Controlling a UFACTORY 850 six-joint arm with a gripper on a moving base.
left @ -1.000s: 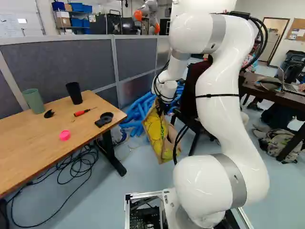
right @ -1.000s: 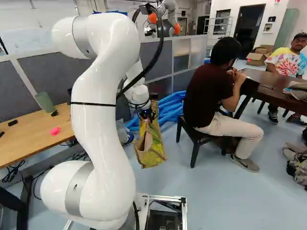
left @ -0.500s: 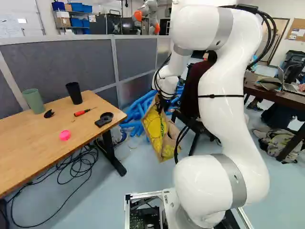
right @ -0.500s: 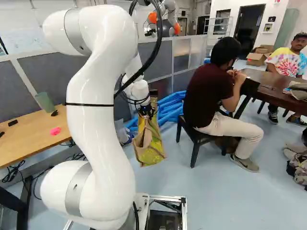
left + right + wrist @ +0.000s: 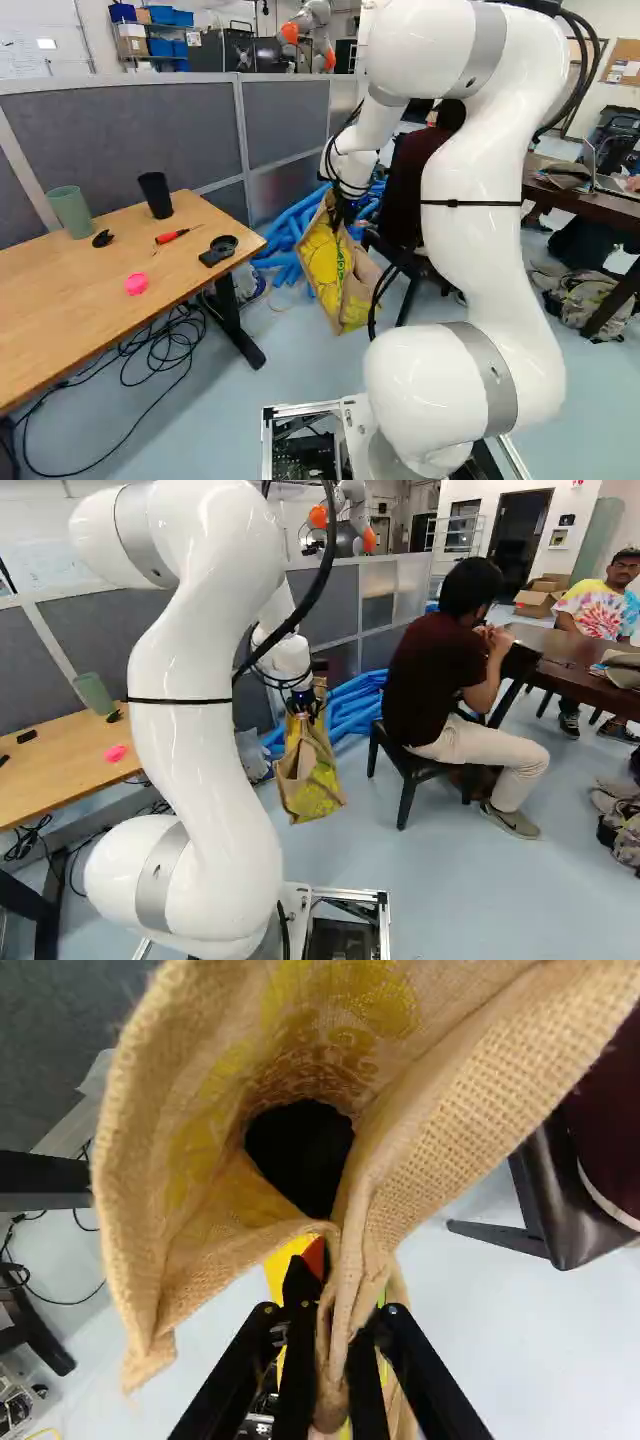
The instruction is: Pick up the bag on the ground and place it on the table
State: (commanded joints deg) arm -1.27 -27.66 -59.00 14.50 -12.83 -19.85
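the white arm (image 5: 470, 250) rises from the joint at the foot of both base views in an s-shaped curve, bends over high up, and slopes ahead and down to a slim wrist. from there the gripper (image 5: 301, 702) points down toward the floor. there is one arm, one gripper and two black fingers (image 5: 385, 1360). in the wrist view the fingers are brought in close around a bunched fold of cloth, so the gripper is pinching the top of the one bag (image 5: 308, 780).

that bag, tan and yellow, hangs slanting under the wrist with its mouth partly open; i cannot tell whether its bottom touches the floor. in the left base view it is beyond the right end of the wooden table (image 5: 60, 300), in front of a heap of blue tubes (image 5: 350, 715), too tangled to count. one dark chair (image 5: 410, 765) stands near it.

two tables show: the light wooden one, and a dark table (image 5: 560, 650) at the right of the right base view. on the wooden one stand two cups, a green cup (image 5: 71, 212) and a black cup (image 5: 156, 195), with one pink round thing (image 5: 136, 284) and one red-handled tool (image 5: 175, 236). one other robot (image 5: 318, 22) is in the back.
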